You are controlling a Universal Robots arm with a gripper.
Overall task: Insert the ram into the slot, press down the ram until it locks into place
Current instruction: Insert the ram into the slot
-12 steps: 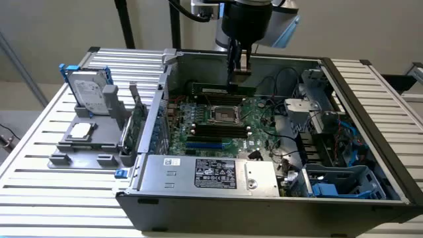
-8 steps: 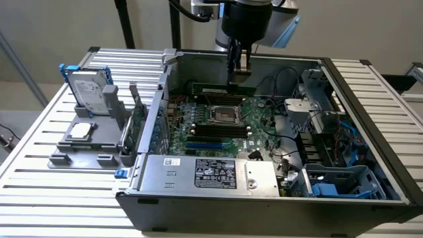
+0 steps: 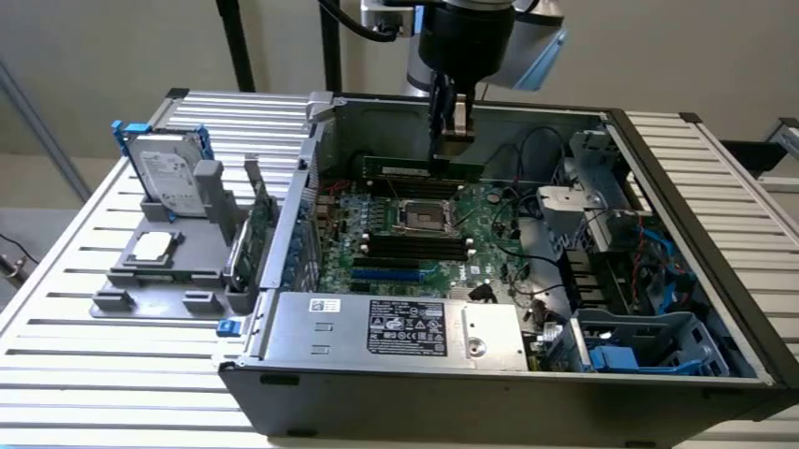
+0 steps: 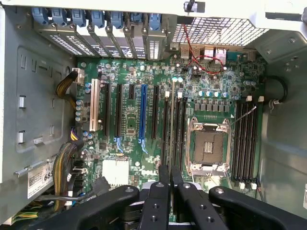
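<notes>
Wrist view is showing the pincer (image 4: 170, 170) with its fingers drawn nearly together. In the exterior view it is clamping the ram (image 3: 418, 169) by its upper edge, holding it level above the motherboard (image 3: 481, 210). Beneath the pincer, the slot (image 4: 173, 129) is lying among parallel black sockets, beside the processor socket (image 4: 207, 146).

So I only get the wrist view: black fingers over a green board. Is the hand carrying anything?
Observer: Yes. The exterior view shows the hand gripping the ram, a long green stick, from above.
Operator: Whereabouts in the computer?
Observer: Level above the black memory slots, on the near side of the silver processor socket; it is not seated.
Operator: Anything outside the case?
Observer: A hard drive stands in a grey holder on the slatted table, at the exterior view's left.
</notes>
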